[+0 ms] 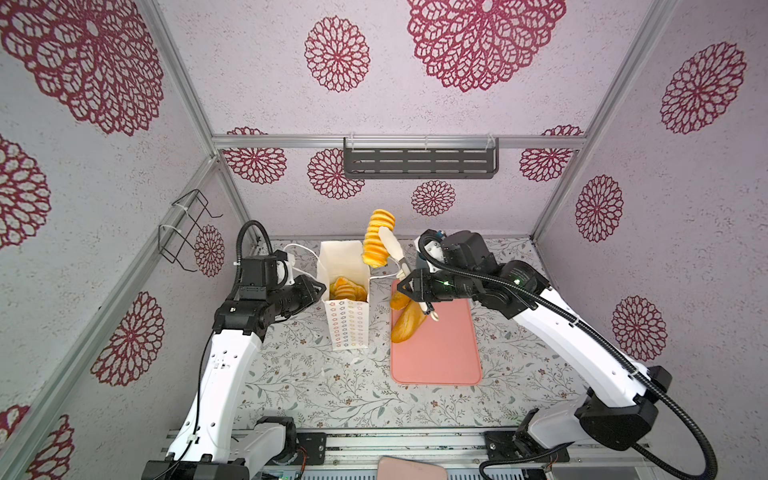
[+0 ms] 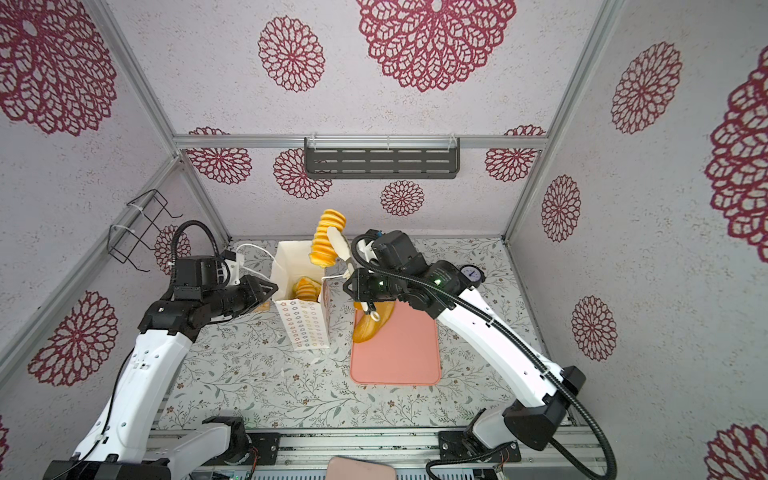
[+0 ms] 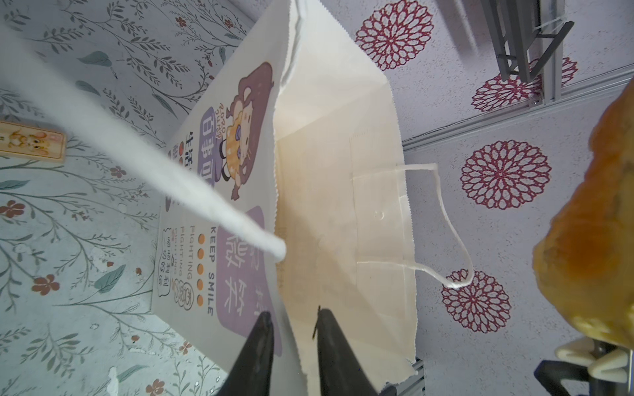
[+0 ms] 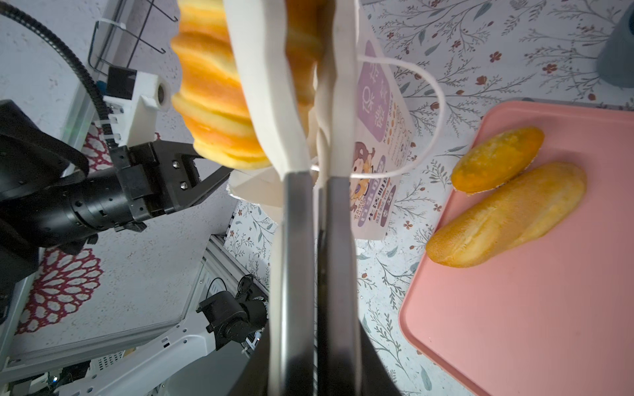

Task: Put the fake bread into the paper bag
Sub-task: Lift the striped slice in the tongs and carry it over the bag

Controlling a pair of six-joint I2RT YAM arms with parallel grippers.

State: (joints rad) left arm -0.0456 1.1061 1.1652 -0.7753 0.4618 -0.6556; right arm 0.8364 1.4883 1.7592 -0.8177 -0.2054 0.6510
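Fake bread is found in three places: inside the paper bag [image 1: 347, 328], clamped in tongs [image 1: 392, 249] by its mouth, and on a pink tray [image 1: 440, 353]. At the left, the left gripper [image 3: 292, 312] stands at the bag's rim. Its black fingers [image 3: 260, 349] are spread either side of the printed left wall, with a gap to the paper, and no pinch is visible. A small wooden block [image 3: 31, 140] lies on the table [image 1: 332, 395], apart from the bag's printed face. The bag stands upright and open, and both top views show orange-yellow pieces [image 1: 347, 289] of fake bread low inside; their number cannot be made out. A ridged loaf [image 1: 376, 239] hangs tilted in the air, squeezed between the white tong blades. Its lower end overlaps the bag's right rim in both top views, and whether it is directly over the opening cannot be told. The right gripper [image 1: 409, 286] is pressed together on the tongs' metal handles. On the tray, just right of the bag, a long loaf [image 1: 407, 326] and an oval bun [image 1: 398, 301] lie touching, with their ends at the bag-side edge. From above, the right gripper and the tong handles hide part of both. The ridged loaf's far end is cut off in the right wrist view.
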